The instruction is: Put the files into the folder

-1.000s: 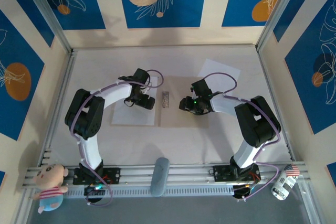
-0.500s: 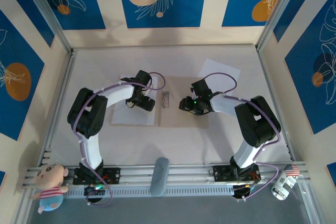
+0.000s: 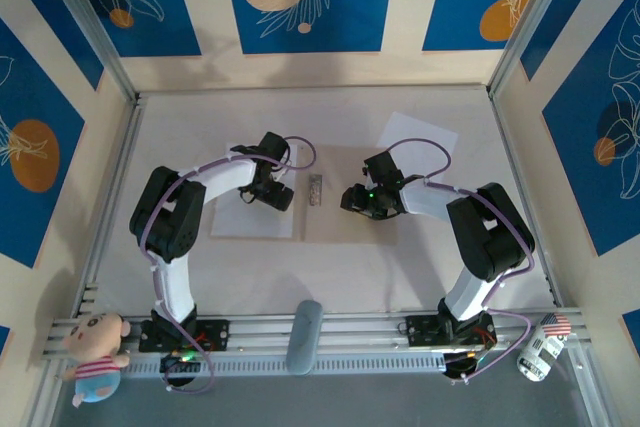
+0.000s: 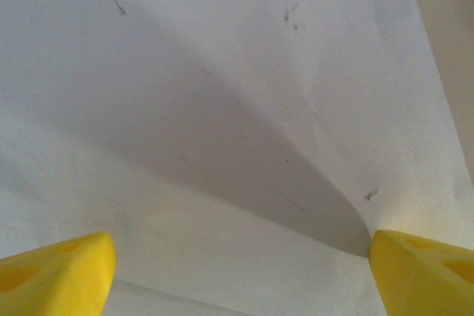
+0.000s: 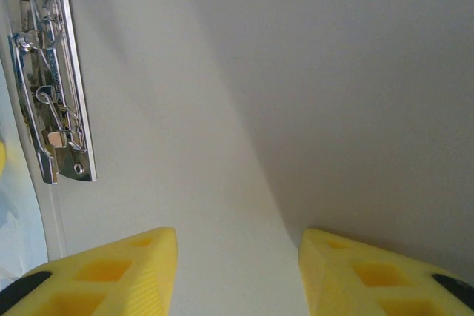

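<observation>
Pale tabletop [image 3: 400, 267] carries the folder [image 3: 340, 227] lying open; one file [image 3: 235, 222] lies on its left panel at nine o'clock of the metal clip [image 3: 316, 190], and the second file [image 3: 420, 139] lies at one o'clock by the far corner. Left gripper [image 3: 272, 194] hangs low over the first file, jaws spread wide and empty, judged ready to settle the file flat. Right gripper [image 3: 356, 199], half open and empty, sits low on the bare right panel, probably to steady the folder.

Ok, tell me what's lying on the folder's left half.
A white sheet covers that half of the folder, with the open left gripper just above it. Anything beneath the sheet is hidden.
</observation>
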Robot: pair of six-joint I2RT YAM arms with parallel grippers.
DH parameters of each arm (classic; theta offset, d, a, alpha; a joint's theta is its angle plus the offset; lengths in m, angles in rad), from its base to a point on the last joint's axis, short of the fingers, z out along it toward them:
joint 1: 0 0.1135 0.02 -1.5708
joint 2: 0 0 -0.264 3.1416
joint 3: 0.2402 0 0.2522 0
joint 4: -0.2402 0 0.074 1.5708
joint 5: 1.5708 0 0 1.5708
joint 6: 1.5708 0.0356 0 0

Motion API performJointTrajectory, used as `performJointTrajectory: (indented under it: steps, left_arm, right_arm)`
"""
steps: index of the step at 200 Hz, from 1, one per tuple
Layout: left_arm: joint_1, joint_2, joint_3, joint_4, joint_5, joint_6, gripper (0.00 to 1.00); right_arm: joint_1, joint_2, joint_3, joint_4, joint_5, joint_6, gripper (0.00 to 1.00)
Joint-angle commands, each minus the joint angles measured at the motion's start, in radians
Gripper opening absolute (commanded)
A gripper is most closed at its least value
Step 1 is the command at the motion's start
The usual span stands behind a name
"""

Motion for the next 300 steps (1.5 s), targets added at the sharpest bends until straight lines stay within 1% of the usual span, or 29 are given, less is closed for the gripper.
performJointTrajectory:
  steps: [1, 22, 34, 53, 88, 133, 154, 184, 217, 266, 300]
  left_arm:
    - [-0.004, 0.026, 0.009, -0.039, 0.049, 0.034, 0.88]
    - [-0.007, 0.029, 0.004, -0.057, 0.047, 0.061, 0.88]
    - [-0.009, 0.029, 0.001, -0.073, 0.026, 0.075, 0.88]
    - [-0.009, 0.032, 0.005, -0.09, -0.011, 0.077, 0.88]
    - [-0.008, 0.04, 0.029, -0.102, -0.035, 0.067, 0.88]
    - [0.002, 0.044, 0.053, -0.123, -0.071, 0.098, 0.88]
    - [0.004, 0.046, 0.064, -0.128, -0.059, 0.107, 0.88]
    - [0.003, 0.039, 0.063, -0.124, 0.007, 0.109, 0.88]
    - [0.001, 0.027, 0.064, -0.121, 0.036, 0.101, 0.88]
    - [0.002, -0.03, 0.101, -0.127, 0.059, 0.044, 0.89]
    - [0.004, -0.073, 0.123, -0.105, 0.052, -0.034, 0.91]
  right_arm:
    - [0.005, 0.0, -0.009, -0.066, 0.024, 0.004, 0.49]
    - [0.004, 0.0, -0.009, -0.067, 0.025, 0.004, 0.49]
    - [0.004, -0.001, -0.009, -0.068, 0.025, 0.005, 0.49]
    - [0.006, -0.003, -0.009, -0.068, 0.025, 0.007, 0.49]
    - [0.008, -0.002, -0.007, -0.07, 0.025, 0.007, 0.49]
    - [0.008, -0.003, -0.008, -0.074, 0.028, 0.007, 0.49]
    - [0.008, -0.004, -0.009, -0.071, 0.029, 0.007, 0.49]
    - [0.007, -0.003, -0.009, -0.072, 0.027, 0.008, 0.49]
    - [0.009, -0.004, -0.004, -0.072, 0.024, 0.009, 0.49]
    - [0.014, -0.004, 0.002, -0.073, 0.023, 0.009, 0.49]
    - [0.015, -0.004, 0.01, -0.074, 0.022, 0.006, 0.49]
